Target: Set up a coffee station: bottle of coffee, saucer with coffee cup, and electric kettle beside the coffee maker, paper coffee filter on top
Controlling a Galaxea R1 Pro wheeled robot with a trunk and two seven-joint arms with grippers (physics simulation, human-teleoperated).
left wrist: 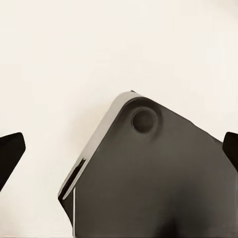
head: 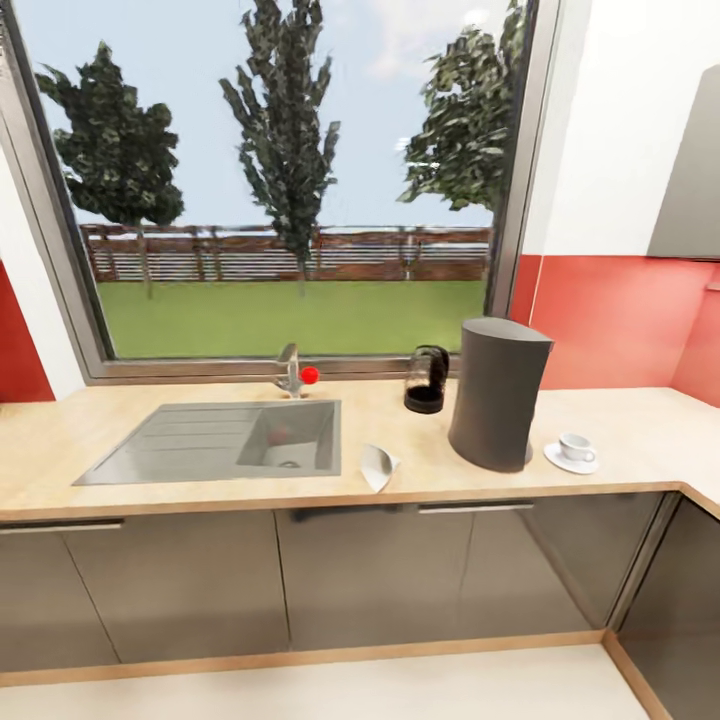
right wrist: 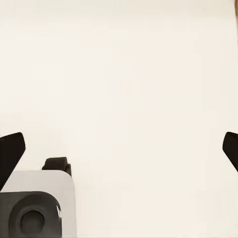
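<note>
The bench (head: 200,480) is pale wood-grain over glossy grey cabinet fronts, with a brushed steel sink (head: 225,440) set toward its left part. The coffee maker (head: 497,393), a matte charcoal column with a curved back, stands near the front edge right of the sink. Just behind it at its left sits the electric kettle (head: 427,379), clear glass with a black handle. To its right the coffee cup (head: 576,446) rests on the saucer (head: 558,459), both glossy white. A thin white paper coffee filter (head: 378,466), curled like a cone, lies at the front edge beside the sink.

The left tool (left wrist: 119,148) and right tool (right wrist: 119,148) are both released and hold nothing.

Judging by this, the filter comes next: pinch its rim lightly, since thin paper crumples, and lift clear before carrying it over the column's sloped top.
</note>
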